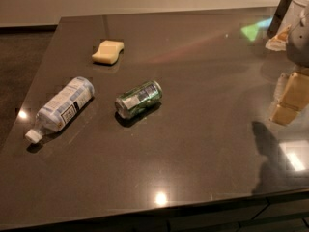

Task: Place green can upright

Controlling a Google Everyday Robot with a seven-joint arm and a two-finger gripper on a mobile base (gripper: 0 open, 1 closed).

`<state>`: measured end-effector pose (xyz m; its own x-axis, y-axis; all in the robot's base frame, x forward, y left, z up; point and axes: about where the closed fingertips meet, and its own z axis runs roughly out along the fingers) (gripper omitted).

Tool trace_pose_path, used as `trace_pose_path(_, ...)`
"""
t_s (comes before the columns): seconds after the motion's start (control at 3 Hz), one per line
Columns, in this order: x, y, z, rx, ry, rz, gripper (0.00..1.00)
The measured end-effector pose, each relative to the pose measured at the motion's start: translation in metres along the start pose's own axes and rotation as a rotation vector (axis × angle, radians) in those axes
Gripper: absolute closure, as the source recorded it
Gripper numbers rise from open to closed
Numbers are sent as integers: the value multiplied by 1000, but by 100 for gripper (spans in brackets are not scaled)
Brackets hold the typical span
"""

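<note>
The green can (138, 99) lies on its side near the middle of the dark glossy table (203, 144), with its silver end facing the front left. My gripper (299, 40) shows only partly as a tan shape at the right edge, far to the right of the can and touching nothing on the table.
A clear plastic bottle (62, 107) with a white-blue label lies on its side left of the can. A yellow sponge (108, 51) sits behind them. My gripper's tan fingers and a dark shadow (270, 153) mark the table's right side. Table edges run at the left and front.
</note>
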<state>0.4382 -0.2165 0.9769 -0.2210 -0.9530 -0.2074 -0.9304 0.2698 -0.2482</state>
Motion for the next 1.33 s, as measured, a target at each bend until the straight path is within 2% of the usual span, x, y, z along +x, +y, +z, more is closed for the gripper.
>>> trace_pose_path(0.33,-3,-3,-2,-3,-9,-8,0)
trace_pose_path(0.67,-21,-14,4,-17,-39,-56,0)
trace_pose_path(1.33,-83,-37,34,-43,-105,-234,0)
